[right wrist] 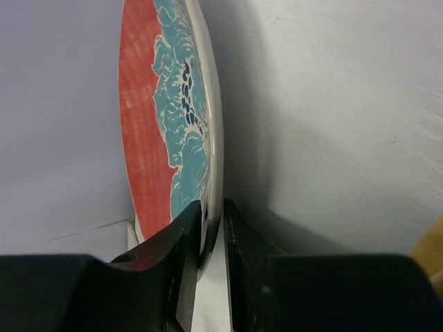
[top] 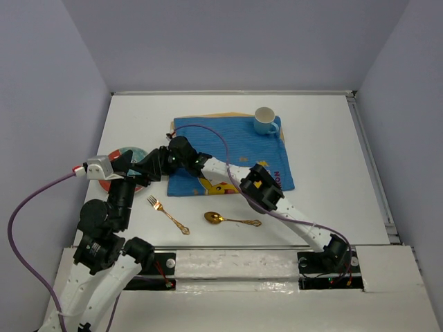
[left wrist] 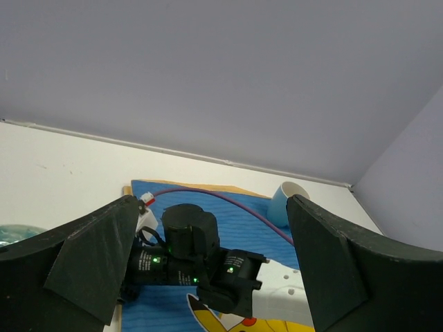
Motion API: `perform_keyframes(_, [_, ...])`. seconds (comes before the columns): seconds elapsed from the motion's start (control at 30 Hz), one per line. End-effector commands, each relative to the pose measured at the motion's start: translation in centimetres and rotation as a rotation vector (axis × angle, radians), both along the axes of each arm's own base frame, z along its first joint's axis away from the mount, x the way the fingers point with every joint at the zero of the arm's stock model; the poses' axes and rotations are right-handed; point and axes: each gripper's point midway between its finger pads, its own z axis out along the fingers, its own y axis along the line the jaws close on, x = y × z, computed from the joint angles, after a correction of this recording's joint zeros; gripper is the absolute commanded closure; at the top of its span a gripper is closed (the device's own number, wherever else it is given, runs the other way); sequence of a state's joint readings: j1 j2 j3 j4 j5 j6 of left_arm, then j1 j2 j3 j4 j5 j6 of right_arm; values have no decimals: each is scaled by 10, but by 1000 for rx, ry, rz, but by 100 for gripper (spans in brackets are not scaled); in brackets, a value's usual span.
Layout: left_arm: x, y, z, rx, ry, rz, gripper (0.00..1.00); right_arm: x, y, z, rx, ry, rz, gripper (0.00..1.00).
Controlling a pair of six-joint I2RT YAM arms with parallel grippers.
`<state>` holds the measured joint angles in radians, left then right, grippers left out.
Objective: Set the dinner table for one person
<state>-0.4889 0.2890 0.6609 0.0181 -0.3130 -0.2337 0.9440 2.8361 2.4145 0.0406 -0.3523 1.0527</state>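
Note:
The dinner table (top: 332, 200) is a large white tabletop. A red and teal plate (top: 109, 182) lies at its left, partly hidden by both grippers. My right gripper (top: 147, 169) reaches across the blue cartoon placemat (top: 228, 142) and is shut on the plate's right rim. In the right wrist view the jaws (right wrist: 213, 228) pinch the plate (right wrist: 173, 104) edge-on. My left gripper (top: 131, 168) hovers over the plate, wide open and empty (left wrist: 208, 277). A pale blue cup (top: 265, 120) stands on the mat's far right corner. A gold fork (top: 167, 214) and a gold spoon (top: 230, 220) lie near the front.
A tan board edge (top: 221, 115) shows under the mat's far side. The right arm's wrist (left wrist: 201, 266) and its purple cable (left wrist: 228, 204) sit directly in front of my left gripper. Walls close in the table at the back and both sides.

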Motion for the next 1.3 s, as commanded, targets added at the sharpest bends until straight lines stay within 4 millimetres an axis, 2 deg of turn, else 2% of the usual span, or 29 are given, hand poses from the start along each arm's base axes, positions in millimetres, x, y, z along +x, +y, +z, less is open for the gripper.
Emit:
perform_keyframes(0.0, [-4, 0, 13, -27, -55, -12, 1, -17, 10, 5, 55, 16, 72, 81])
perform_keyframes(0.1, [-5, -1, 13, -25, -56, -16, 1, -13, 7, 17, 83, -1, 74, 98])
perform_keyframes(0.13, [-5, -1, 13, -26, -57, -16, 1, -12, 8, 31, 104, -18, 73, 100])
perform_keyframes(0.3, [-6, -1, 13, -23, -59, -15, 1, -13, 11, 69, 195, -67, 90, 100])
perform_keyframes(0.47, [-7, 5, 15, -23, -62, 8, 1, -11, 10, 140, 336, -202, 124, 100])
perform_keyframes(0.57, [-10, 10, 17, -28, -71, 29, 1, -7, 5, 169, 378, -246, 119, 100])
perform_keyframes(0.6, [-10, 13, 18, -32, -73, 41, 1, -1, 0, 177, 385, -259, 106, 100])
perform_keyframes(0.63, [-12, 15, 20, -36, -79, 49, 1, -2, -5, 204, 413, -292, 90, 100])
perform_keyframes(0.67, [-14, 18, 22, -43, -87, 59, 1, -1, -7, 201, 397, -297, 81, 100])
perform_keyframes(0.7, [-15, 20, 23, -46, -94, 62, 1, 5, -13, 209, 398, -312, 55, 100])
perform_keyframes(0.73, [-17, 22, 25, -52, -103, 65, 1, 2, -21, 237, 423, -343, 43, 100])
perform_keyframes(0.77, [-21, 25, 29, -61, -119, 70, 1, 2, -25, 229, 393, -343, 33, 100])
perform_keyframes(0.8, [-25, 28, 34, -74, -135, 75, 1, 8, -32, 235, 389, -359, 4, 100])
perform_keyframes(0.83, [-27, 30, 37, -82, -145, 78, 1, 3, -42, 264, 422, -394, -4, 100])
perform_keyframes(0.87, [-32, 33, 43, -95, -164, 85, 1, 8, -50, 251, 394, -379, -23, 100])
perform_keyframes(0.93, [-33, 36, 46, -99, -169, 95, 1, 8, -65, 264, 436, -396, -38, 100])
perform_keyframes(0.97, [-33, 36, 44, -98, -166, 96, 1, 11, -81, 285, 481, -387, -57, 100])
perform_keyframes(1.0, [-31, 35, 41, -94, -159, 98, 1, 13, -90, 285, 498, -373, -66, 100])
perform_keyframes(1.03, [-30, 35, 40, -93, -158, 98, 1, 11, -99, 275, 517, -356, -61, 100])
perform_keyframes(1.07, [-26, 33, 34, -84, -142, 99, 1, 12, -113, 286, 549, -341, -73, 100])
perform_keyframes(1.1, [-24, 32, 32, -79, -137, 97, 1, 11, -120, 269, 527, -311, -75, 100])
perform_keyframes(1.17, [-23, 30, 30, -73, -131, 92, 1, 8, -135, 267, 531, -318, -99, 100])
perform_keyframes(1.2, [-22, 28, 27, -69, -125, 85, 1, 16, -156, 283, 539, -348, -150, 100])
perform_keyframes(1.23, [-21, 27, 26, -68, -123, 81, 1, 15, -168, 256, 490, -317, -177, 100])
perform_keyframes(1.27, [-20, 24, 24, -60, -117, 71, 1, 15, -179, 252, 475, -325, -198, 100])
